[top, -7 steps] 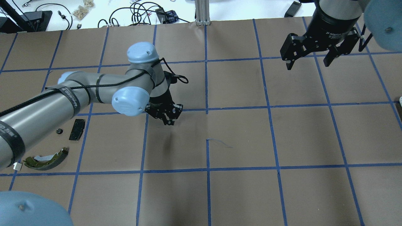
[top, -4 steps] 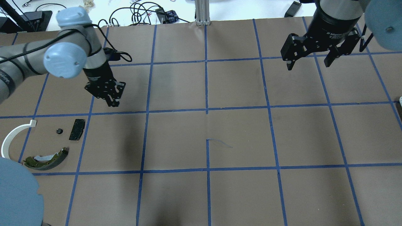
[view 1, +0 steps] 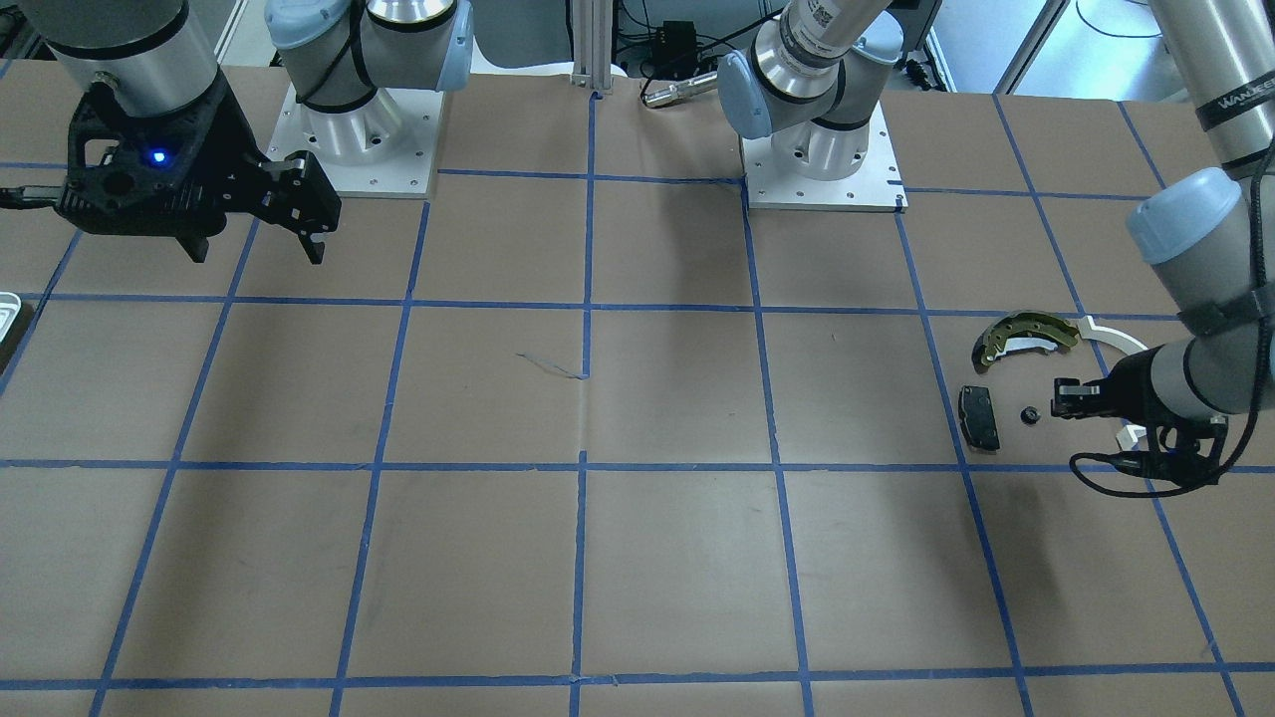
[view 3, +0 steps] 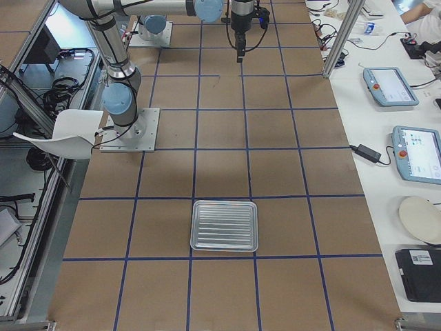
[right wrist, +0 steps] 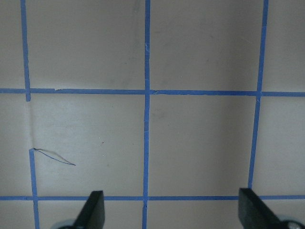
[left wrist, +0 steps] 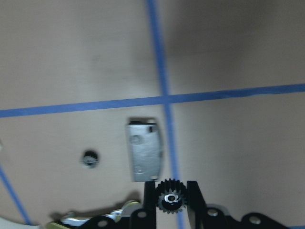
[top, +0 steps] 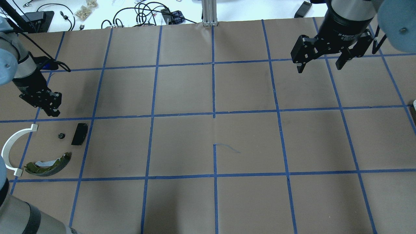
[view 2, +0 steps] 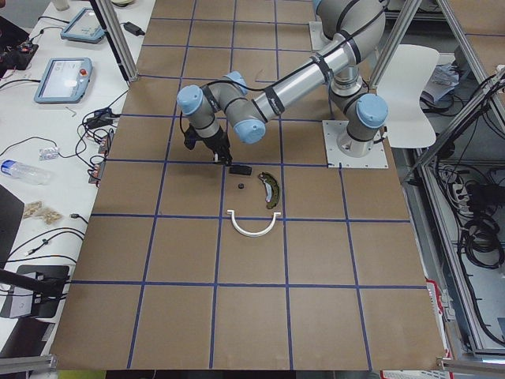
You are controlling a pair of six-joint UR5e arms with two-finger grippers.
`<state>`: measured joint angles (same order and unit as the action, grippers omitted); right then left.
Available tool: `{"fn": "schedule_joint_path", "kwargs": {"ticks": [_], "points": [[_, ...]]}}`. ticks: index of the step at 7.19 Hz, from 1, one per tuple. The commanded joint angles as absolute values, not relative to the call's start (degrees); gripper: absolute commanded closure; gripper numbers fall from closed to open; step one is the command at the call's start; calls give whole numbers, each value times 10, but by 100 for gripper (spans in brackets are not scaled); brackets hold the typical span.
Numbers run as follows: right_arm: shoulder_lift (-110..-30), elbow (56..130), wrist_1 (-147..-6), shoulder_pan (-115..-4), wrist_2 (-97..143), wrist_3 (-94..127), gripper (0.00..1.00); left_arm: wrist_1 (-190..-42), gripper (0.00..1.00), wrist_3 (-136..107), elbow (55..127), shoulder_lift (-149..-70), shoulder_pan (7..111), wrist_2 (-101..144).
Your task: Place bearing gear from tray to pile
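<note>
Fingers (left wrist: 193, 199) of the left gripper (top: 53, 112) are pinched tight on the bearing gear (left wrist: 170, 201), a small black toothed wheel with a pale hub, carried clear of the table (top: 247, 143). Straight ahead of the fingertips, in the wrist view, lies the dark rectangular pad (left wrist: 144, 151), its near end just beside the gear, and off to one side of the pad sits a tiny black round piece (left wrist: 88, 158). These belong to the pile, which from overhead lies just across a blue tape line (top: 65, 119) from the gripper, with nothing between them. Farther out on the pile's other side are the yellow-green crescent shoe (top: 48, 164) and the white arc strip (top: 13, 148). A black cable (view 1: 1146, 480) loops off the left wrist. A black band (view 1: 1240, 105) higher up that arm carries white letters I can't read whole. Well away across the brown, blue-gridded paper hangs the right gripper (top: 320, 67), its fingers spread wide with nothing between them. White print on its collar begins "2F Adaptive", and the rest is too small. The tray (view 3: 224, 203), silvery and ribbed, sits farthest from the left gripper, out at the table's end on the right arm's side.
</note>
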<state>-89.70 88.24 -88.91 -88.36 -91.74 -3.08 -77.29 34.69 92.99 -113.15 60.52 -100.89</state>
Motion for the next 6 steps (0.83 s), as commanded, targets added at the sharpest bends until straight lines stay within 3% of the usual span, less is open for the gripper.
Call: {"fn": "schedule_joint_path", "kwargs": {"ticks": [1, 6], "points": [[-898, 882, -889, -883, -917, -31, 0, -722, 100, 385, 942, -1163, 568, -1012], [-899, 882, -889, -883, -918, -32, 0, -721, 100, 385, 942, -1195, 563, -1013]]}}
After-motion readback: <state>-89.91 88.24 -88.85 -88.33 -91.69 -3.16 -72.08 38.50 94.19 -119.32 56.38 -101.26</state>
